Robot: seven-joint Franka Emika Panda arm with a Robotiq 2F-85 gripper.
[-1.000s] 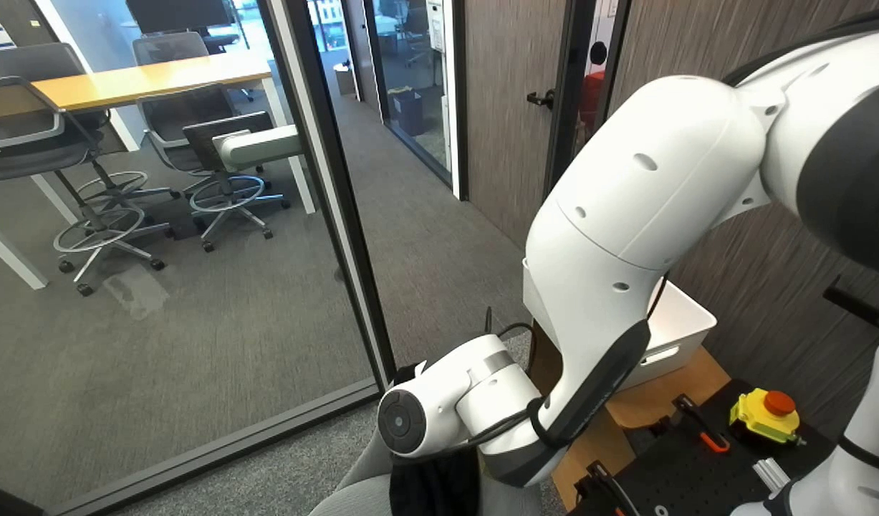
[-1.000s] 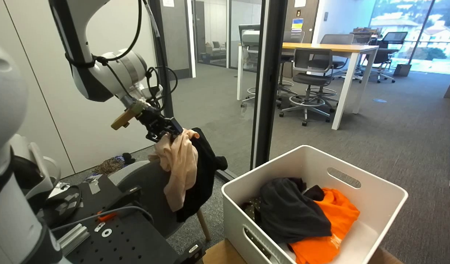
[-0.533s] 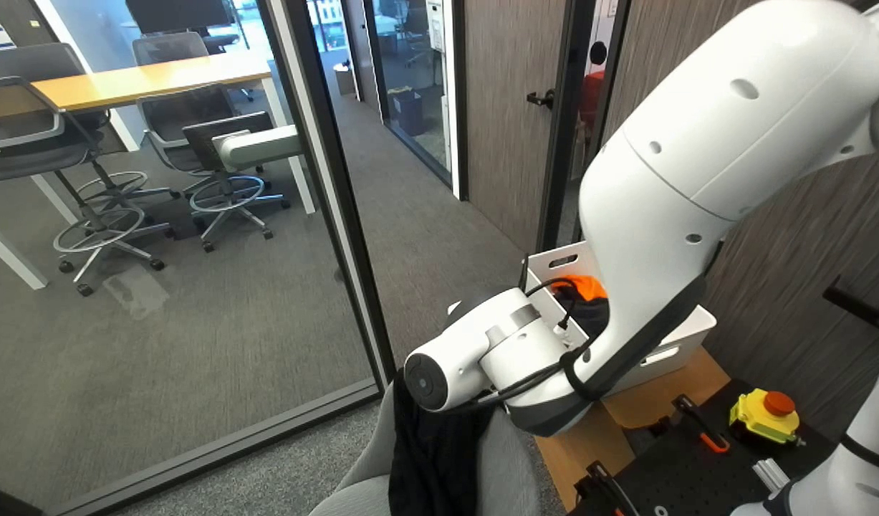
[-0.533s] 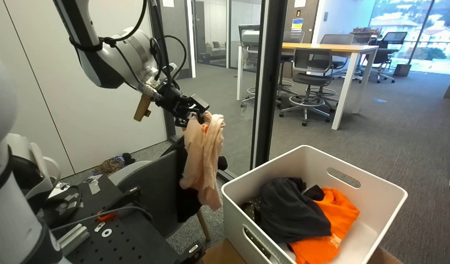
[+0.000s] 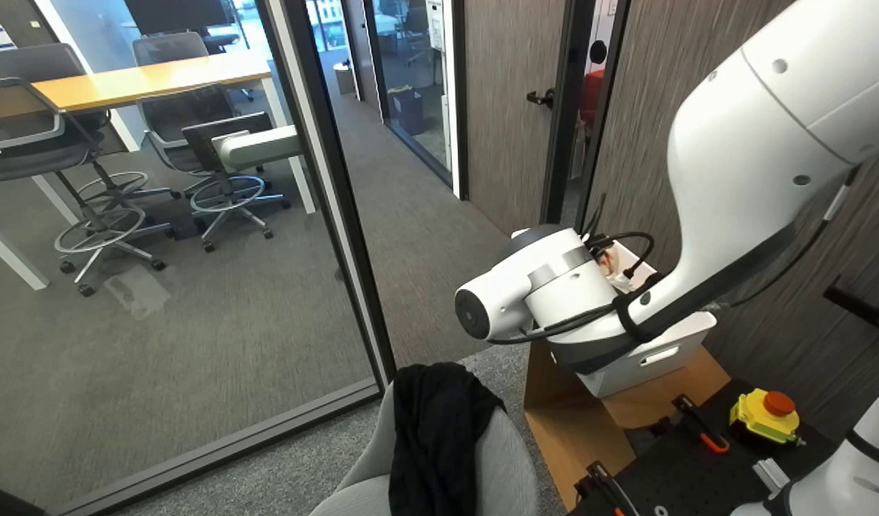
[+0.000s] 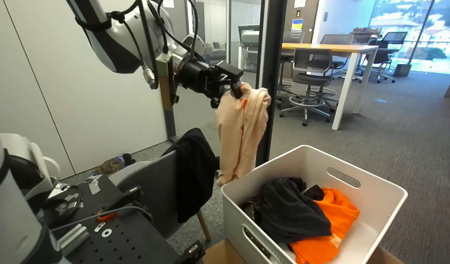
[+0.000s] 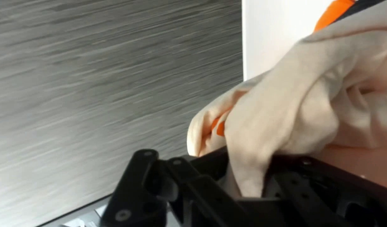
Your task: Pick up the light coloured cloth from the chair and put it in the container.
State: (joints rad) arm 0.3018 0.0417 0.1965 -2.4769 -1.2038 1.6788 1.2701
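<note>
The end effector [image 7: 253,159] grips the light coloured cloth [image 6: 243,128], which hangs between ten and eleven o'clock from the container [image 6: 232,220] in an exterior view; whether its lower end touches the rim corner there, I cannot tell. Taking that container as the dial's centre, the chair [image 6: 151,190] sits at nine o'clock with a black garment [image 6: 193,176] draped over its back, the black perforated board [image 6: 129,244] between eight and nine, and a dark upright post [image 6: 272,73] at eleven, partly behind the cloth. In an exterior view a wood-grain wall [image 5: 776,337] rises at half past two, a yellow-and-red button [image 5: 765,416] sits at four, and a brown worktop [image 5: 661,398] carries the container. The rim stands above a dark grey garment [image 6: 292,212] and an orange garment [image 6: 336,209]; the container's pale floor shows toward four o'clock, and carpet [image 6: 404,146] spreads beyond at two.
</note>
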